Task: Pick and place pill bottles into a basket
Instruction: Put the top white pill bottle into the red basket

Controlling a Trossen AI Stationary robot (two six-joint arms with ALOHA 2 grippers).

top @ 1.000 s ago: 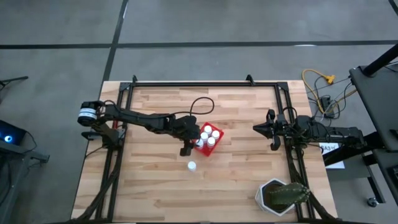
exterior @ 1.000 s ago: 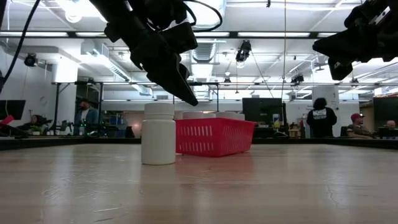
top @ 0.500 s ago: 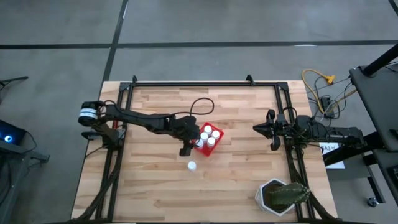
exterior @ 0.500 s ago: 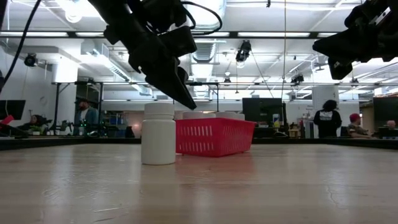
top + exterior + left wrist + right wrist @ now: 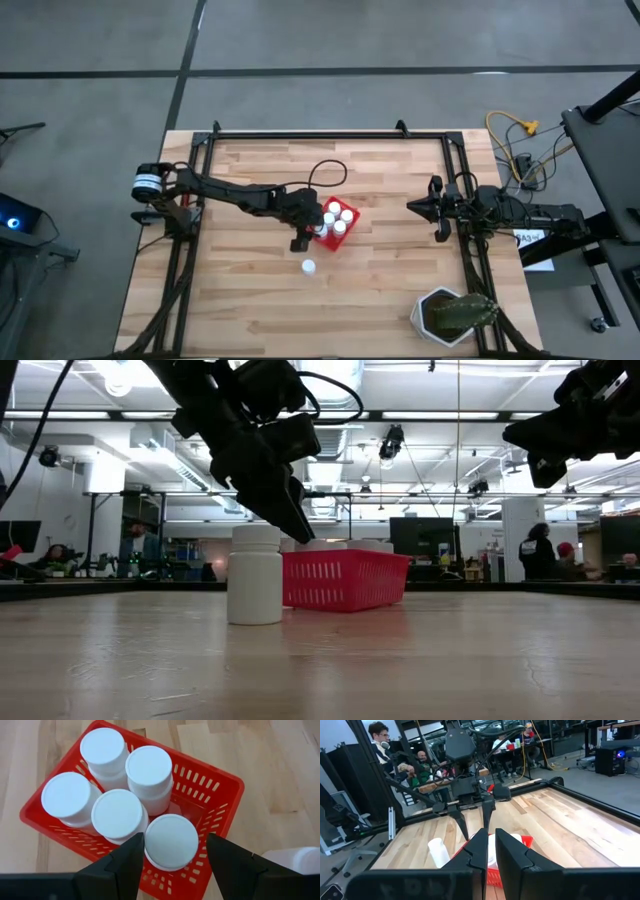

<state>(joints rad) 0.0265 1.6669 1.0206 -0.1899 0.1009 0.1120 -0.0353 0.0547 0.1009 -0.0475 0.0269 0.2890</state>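
The red basket (image 5: 355, 222) stands mid-table with several white pill bottles upright in it (image 5: 117, 815). One more bottle (image 5: 309, 267) stands alone on the table, nearer the front edge (image 5: 255, 575). My left gripper (image 5: 173, 837) is open, slanting down over the basket's near corner. Its two fingers stand on either side of the cap of the nearest bottle (image 5: 171, 845), about level with the cap tops (image 5: 298, 532). My right gripper (image 5: 412, 207) waits shut and level at the table's right side (image 5: 490, 845).
A pot with a green plant (image 5: 450, 315) stands at the table's near right corner. Black frame rails (image 5: 300, 135) run along the far, left and right edges. Bare wood lies left of and in front of the basket.
My left gripper has sunk slightly toward the bottles in the basket, with its fingers as far apart as before. The bottles and the basket have kept still.
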